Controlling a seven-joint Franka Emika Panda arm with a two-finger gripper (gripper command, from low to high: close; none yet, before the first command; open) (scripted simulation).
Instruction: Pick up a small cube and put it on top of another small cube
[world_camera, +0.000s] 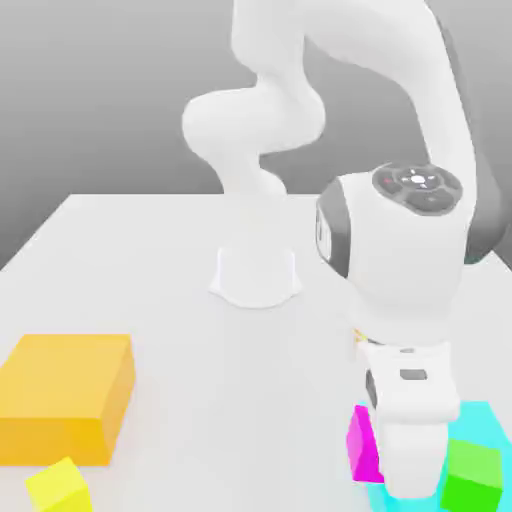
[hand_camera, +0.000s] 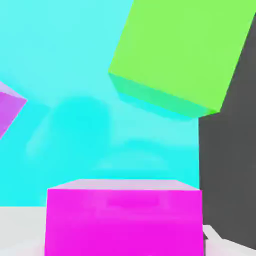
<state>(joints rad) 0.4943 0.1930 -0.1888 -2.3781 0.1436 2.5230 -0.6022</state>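
The small magenta cube (hand_camera: 122, 217), plain, flat-faced and matte with crisp edges, sits right at the tool (hand_camera: 125, 240), pressed close between its fingers in the hand view. The tool is closed down on this small magenta cube, with dark grey background showing beyond the cyan block to one side of it. In the exterior view the white, smooth-shelled hand of the arm (world_camera: 410, 440) hangs low over the cyan block (world_camera: 490, 425), and a magenta face (world_camera: 362, 445) shows just beside the hand, on the exterior view's left of it; which of the two magenta cubes that face belongs to I cannot tell.

Beyond the tool, the broad glossy cyan block spreads as a flat surface. A small bright green cube (hand_camera: 182, 50), sharp-cornered, rests on it just past the tool; in the exterior view it lies to the hand's right (world_camera: 472, 478). A second magenta cube (hand_camera: 10, 112) pokes in by one corner, off to the side of the tool.

Well apart from the tool, across the pale grey counter (world_camera: 180, 270), stands a large orange block (world_camera: 65, 395) with a small yellow cube (world_camera: 58, 488) just in front of it. The arm's round white base (world_camera: 255, 275) stands farther back.
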